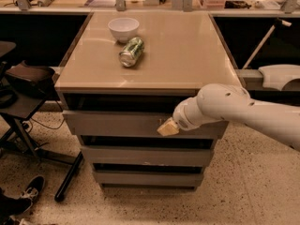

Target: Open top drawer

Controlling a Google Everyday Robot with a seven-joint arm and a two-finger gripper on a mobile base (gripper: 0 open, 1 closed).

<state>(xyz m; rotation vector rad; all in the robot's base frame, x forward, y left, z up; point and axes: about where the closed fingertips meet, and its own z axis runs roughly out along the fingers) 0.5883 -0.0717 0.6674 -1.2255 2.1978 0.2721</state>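
The top drawer [117, 123] is a wide grey handleless front just under the beige cabinet top, standing a little out from the cabinet, with a dark gap above it. My white arm reaches in from the right. My gripper [168, 128], with pale tan fingertips, sits against the drawer front right of centre, near its lower edge. It covers that part of the panel.
Two narrower grey drawer fronts [145, 155] sit below. On the cabinet top [187, 55] stand a white bowl [123, 28] and a green can [131, 51] lying on its side. A black chair [23, 83] stands at the left, shoes [18, 200] on the floor.
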